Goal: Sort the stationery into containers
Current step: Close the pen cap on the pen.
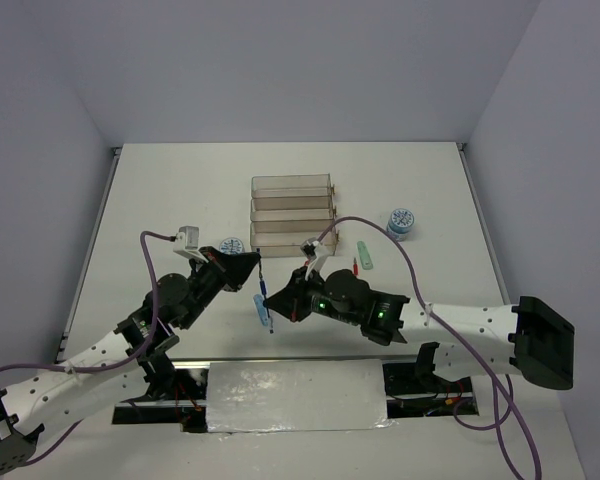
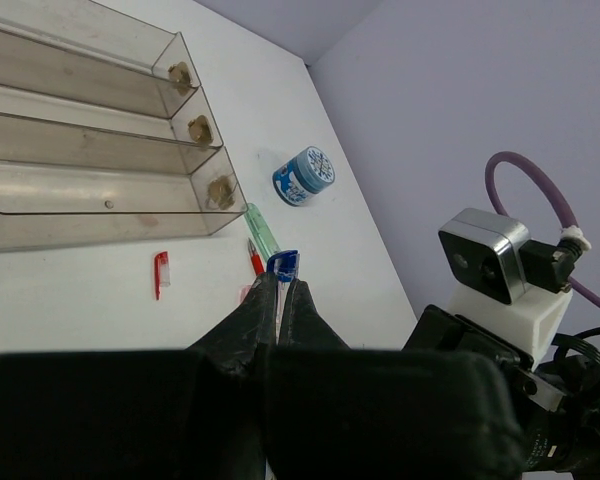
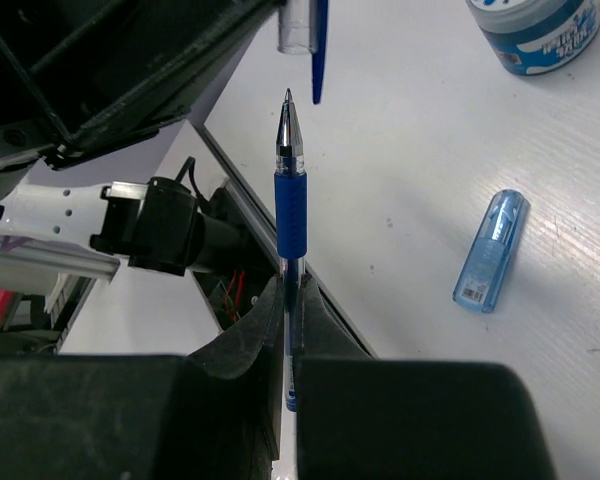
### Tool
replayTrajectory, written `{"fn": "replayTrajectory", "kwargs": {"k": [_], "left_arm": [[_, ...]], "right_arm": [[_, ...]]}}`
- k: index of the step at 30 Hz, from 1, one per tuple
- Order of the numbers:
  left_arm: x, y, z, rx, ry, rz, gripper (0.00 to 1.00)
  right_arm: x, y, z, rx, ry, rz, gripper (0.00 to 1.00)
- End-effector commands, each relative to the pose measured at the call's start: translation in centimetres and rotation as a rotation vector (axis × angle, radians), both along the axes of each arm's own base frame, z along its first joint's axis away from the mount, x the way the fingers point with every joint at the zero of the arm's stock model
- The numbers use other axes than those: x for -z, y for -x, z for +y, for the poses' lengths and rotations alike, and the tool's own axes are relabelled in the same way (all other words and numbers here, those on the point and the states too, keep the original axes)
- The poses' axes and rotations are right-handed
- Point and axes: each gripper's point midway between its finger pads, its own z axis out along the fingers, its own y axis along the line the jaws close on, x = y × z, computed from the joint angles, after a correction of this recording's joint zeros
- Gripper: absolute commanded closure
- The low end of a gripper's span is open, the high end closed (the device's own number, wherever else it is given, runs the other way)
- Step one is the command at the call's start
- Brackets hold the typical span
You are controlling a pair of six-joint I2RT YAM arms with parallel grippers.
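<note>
Fig. L claw (image 2: 280, 286) pinches cap (image 2: 283, 264); R claw (image 3: 290, 290) grips pen (image 3: 290, 200) by barrel, tip aimed at cap. I hold both above surface (image 1: 180, 190), just short of rack (image 1: 292, 210), lined up, prob. to cap pen before binning.

Top external: high behind the arm bases, looks down on the whole table (image 1: 180, 180), far off. Left wrist: close, looks past the left gripper (image 2: 278, 288) to the stepped rack (image 2: 100, 190) and the right edge. Right wrist: close, looks along the blue pen (image 3: 290, 200) toward the near edge. Both wrist views share the pen cap (image 2: 283, 263).
</note>
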Motion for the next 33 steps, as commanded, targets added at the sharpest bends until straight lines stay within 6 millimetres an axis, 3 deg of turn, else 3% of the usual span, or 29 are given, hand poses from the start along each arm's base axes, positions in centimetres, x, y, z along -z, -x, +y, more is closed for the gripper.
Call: {"fn": "replayTrajectory", "kwargs": {"k": [1, 18, 33], "left_arm": [[-2.0, 0.3, -0.2, 0.016, 0.057, -0.046, 1.00], [-1.6, 0.6, -0.1, 0.022, 0.063, -0.037, 1.00], [-0.5, 0.9, -0.6, 0.054, 0.073, -0.014, 1.00]], "right_arm": [[-2.7, -0.5, 1.0, 0.005, -0.043, -0.046, 1.00], [-2.4, -1.6, 0.7, 0.051, -0.024, -0.057, 1.00], [-3.7, -2.7, 0.3, 0.085, -0.041, -0.086, 1.00]]}}
